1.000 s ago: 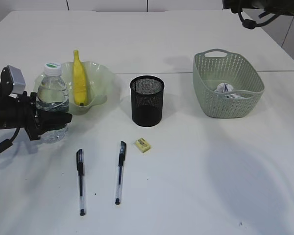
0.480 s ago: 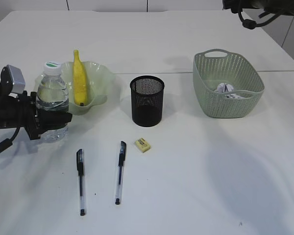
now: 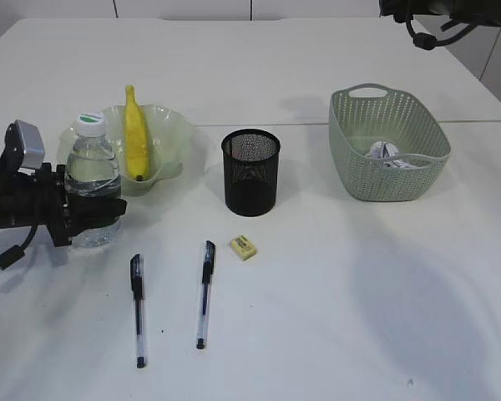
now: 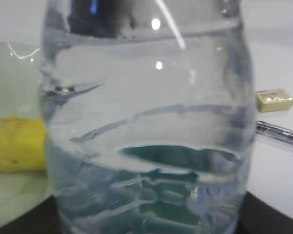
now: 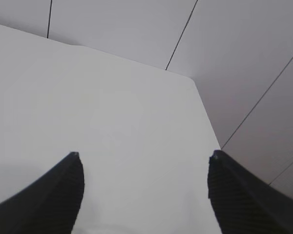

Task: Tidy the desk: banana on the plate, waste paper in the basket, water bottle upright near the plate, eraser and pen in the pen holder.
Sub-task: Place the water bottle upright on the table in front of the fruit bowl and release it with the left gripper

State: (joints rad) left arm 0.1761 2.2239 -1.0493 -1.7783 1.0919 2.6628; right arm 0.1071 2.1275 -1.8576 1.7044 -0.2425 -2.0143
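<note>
Leftmost, the left tool (image 3: pixel 100 213) grips the water bottle (image 3: pixel 93 180) upright on the counter (image 3: pixel 334 292) just beside the plate (image 3: pixel 171 138), probably steadying it before release. Banana (image 3: pixel 134 134) lies in the plate. Two pens (image 3: pixel 138 309) and the eraser (image 3: pixel 243 246) lie before the pen holder (image 3: pixel 250 171). Waste paper (image 3: pixel 387 155) sits in the basket (image 3: pixel 388 142). Far right, the right tool (image 5: pixel 144 195) gapes wide, empty

Water bottle (image 4: pixel 146 126) cap in full view; label blurred.

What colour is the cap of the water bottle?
White with a green mark on top; the water bottle cap shows best in the exterior view.
</note>
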